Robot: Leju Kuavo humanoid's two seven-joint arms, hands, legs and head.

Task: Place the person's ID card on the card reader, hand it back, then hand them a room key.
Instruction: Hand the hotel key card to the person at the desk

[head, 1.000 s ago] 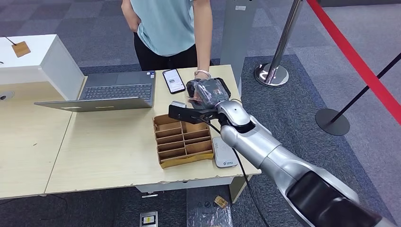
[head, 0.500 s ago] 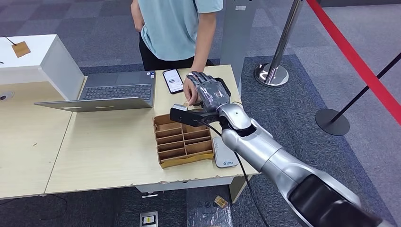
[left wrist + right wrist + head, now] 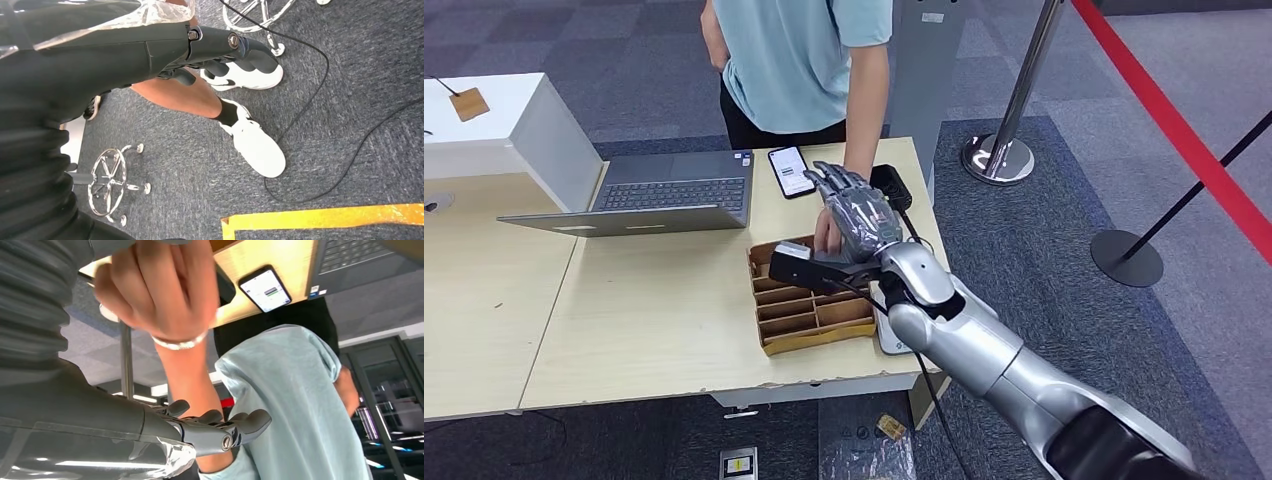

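My right hand [image 3: 856,212] hovers over the far edge of the wooden slotted organizer [image 3: 809,302], its fingers spread and nothing in them. A person's hand [image 3: 828,232] reaches in just under and beside it, touching the organizer's back rim. In the right wrist view the same person's hand [image 3: 160,285] is a blurred fist close to my right hand [image 3: 210,432]; I cannot tell whether it holds a card. The white card reader [image 3: 902,338] lies beside the organizer, partly hidden by my forearm. My left hand [image 3: 220,47] hangs over the carpet, holding nothing.
An open laptop [image 3: 669,190] and a phone [image 3: 791,170] lie on the wooden table [image 3: 644,320]. A black box [image 3: 890,184] sits at the far right corner. The person [image 3: 804,60] stands behind the table. Stanchions [image 3: 1002,150] and a red belt stand on the right.
My right hand stayed spread and shifted a little sideways. The person's hand moved along with it.
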